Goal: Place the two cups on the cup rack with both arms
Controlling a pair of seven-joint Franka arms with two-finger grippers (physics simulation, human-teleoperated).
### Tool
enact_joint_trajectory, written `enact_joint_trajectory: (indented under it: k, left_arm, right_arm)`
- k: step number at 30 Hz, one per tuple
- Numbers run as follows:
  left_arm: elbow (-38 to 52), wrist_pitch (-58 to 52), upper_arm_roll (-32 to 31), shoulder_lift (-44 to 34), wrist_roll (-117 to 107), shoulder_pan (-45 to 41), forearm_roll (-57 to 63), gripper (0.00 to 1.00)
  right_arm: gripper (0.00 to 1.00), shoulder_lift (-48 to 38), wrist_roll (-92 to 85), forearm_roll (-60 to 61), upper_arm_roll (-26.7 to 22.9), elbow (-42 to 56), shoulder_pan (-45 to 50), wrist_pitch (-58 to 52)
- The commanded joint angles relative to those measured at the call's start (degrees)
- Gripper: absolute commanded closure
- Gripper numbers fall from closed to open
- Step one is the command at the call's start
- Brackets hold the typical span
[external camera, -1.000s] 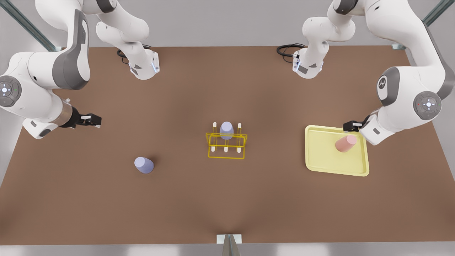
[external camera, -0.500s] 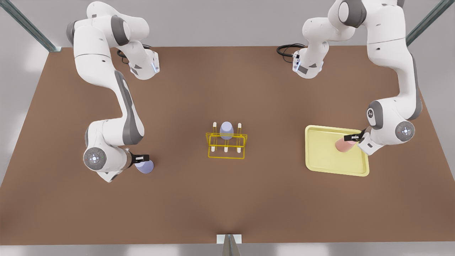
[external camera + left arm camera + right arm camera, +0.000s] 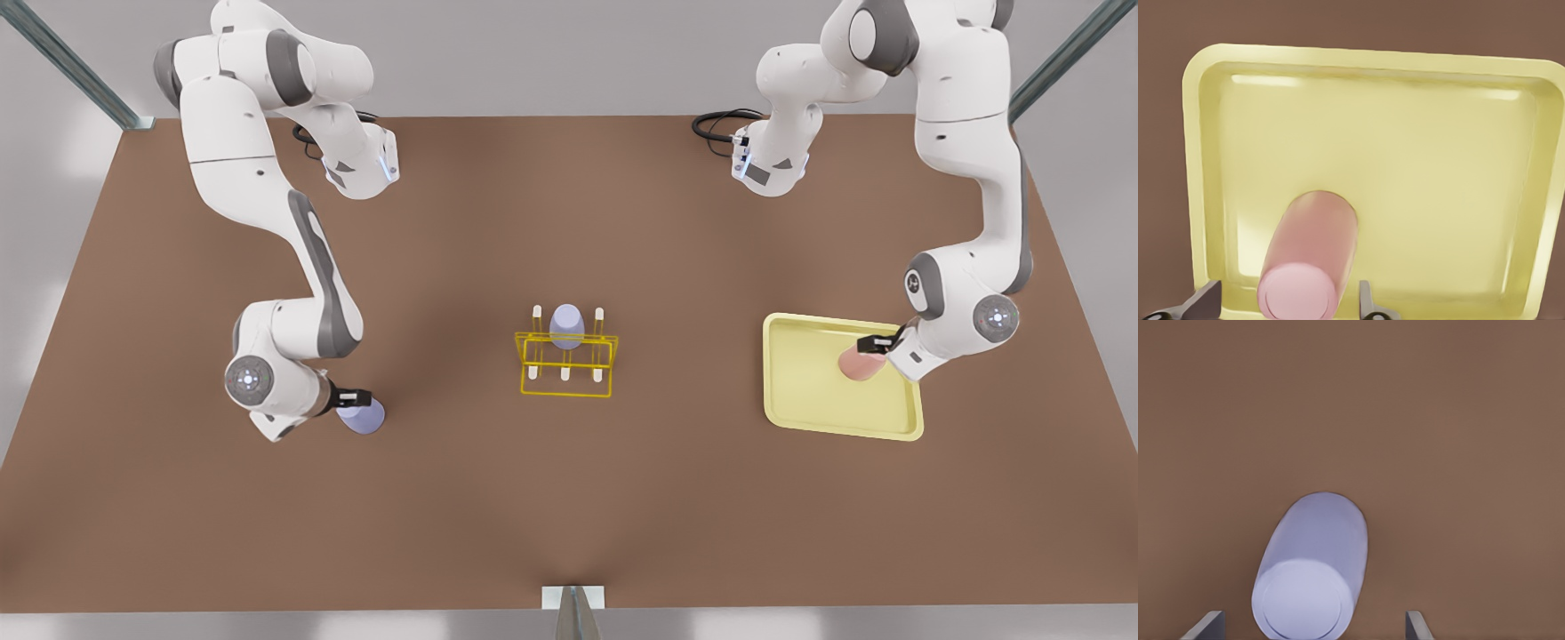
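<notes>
Field notes, one moment. Left gripper (image 3: 876, 344) sits at the pink cup (image 3: 859, 363), which stands on the tray (image 3: 805, 418) at the front view's right; in the left wrist view its jaws stand apart, one finger (image 3: 1203, 303) each side of the cup, not yet closed. Right gripper (image 3: 354, 397) is at the blue cup (image 3: 362, 415) on the bare desk (image 3: 569, 498), front view's left; jaws apart too, finger (image 3: 1205, 627) well clear of the wall. We judge both cups light, rigid and smooth, tapered, so likely to slip if pinched near the narrow end; we would take them across the mid-wall. The rack (image 3: 566, 360) stands mid-desk, well apart from both. A second blue cup (image 3: 566, 325) already sits on its back middle peg, so that peg is taken; the neighbouring pegs are close, and the tray rim may catch the pink cup on lift-out.
</notes>
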Motion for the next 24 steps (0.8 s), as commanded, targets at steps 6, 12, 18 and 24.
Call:
enact_joint_trajectory:
  k: [6, 12, 18, 24]
  left_arm:
    - [-3.55, 7.77, 0.01, 1.05, 4.13, -0.08, -0.14, 0.00]
    - [-6.28, 13.49, 0.01, 1.84, 4.04, 0.10, -0.14, 0.00]
    - [-6.28, 14.81, 0.01, 2.37, 4.04, 0.19, -0.23, 0.00]
    - [-6.54, 13.67, 0.01, 2.72, 4.04, 0.27, -0.23, 0.00]
  right_arm:
    - [0.00, 0.52, 0.57, 0.15, 0.09, -2.83, 0.40, 5.97]
    - [0.00, 2.28, 0.57, 0.15, 0.09, -3.19, 0.49, 7.03]
    - [0.00, 3.68, 0.57, -0.02, 0.09, -3.54, 0.67, 8.26]
    - [0.00, 4.21, 0.57, -0.02, 0.09, -3.63, 0.67, 8.52]
